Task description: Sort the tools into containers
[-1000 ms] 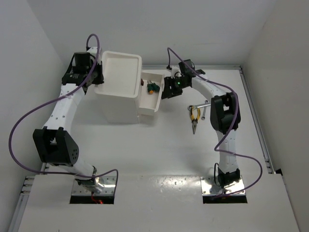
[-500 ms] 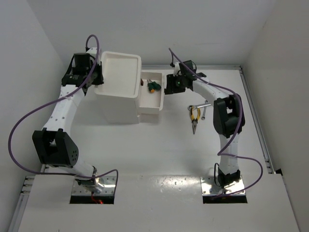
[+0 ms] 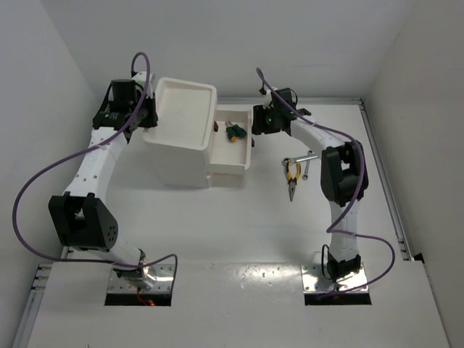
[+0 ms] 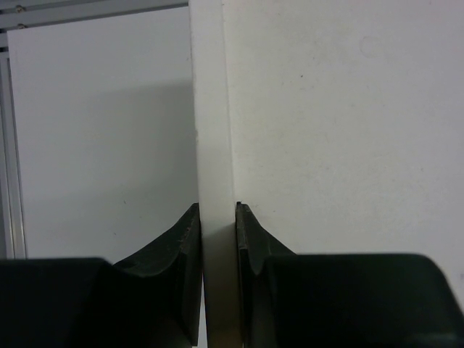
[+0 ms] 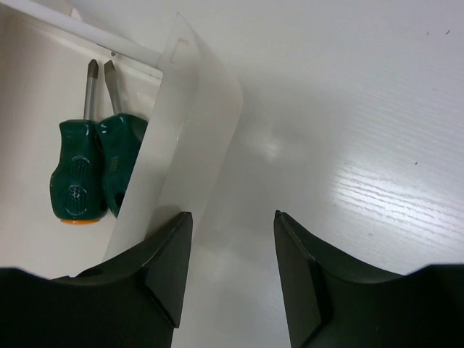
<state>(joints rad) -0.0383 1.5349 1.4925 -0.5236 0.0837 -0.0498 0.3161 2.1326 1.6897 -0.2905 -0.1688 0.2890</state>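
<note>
We find the left end effector (image 4: 217,208) closed on the left rim of the large bin (image 3: 181,112), one finger on each side of the wall. The right end effector (image 5: 230,217) stands open and holds nothing, just beside the right rim of the small bin (image 3: 230,168). Two green-handled screwdrivers (image 5: 76,170) lie side by side inside the small bin. The pliers (image 3: 291,174) and wrenches (image 3: 303,159) lie together on the tabletop (image 3: 239,217), to the right of both bins.

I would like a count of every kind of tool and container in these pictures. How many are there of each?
Green screwdrivers: 2
Yellow pliers: 1
Silver wrenches: 2
White bins: 2 (large bin, small bin)
Total: 7
</note>
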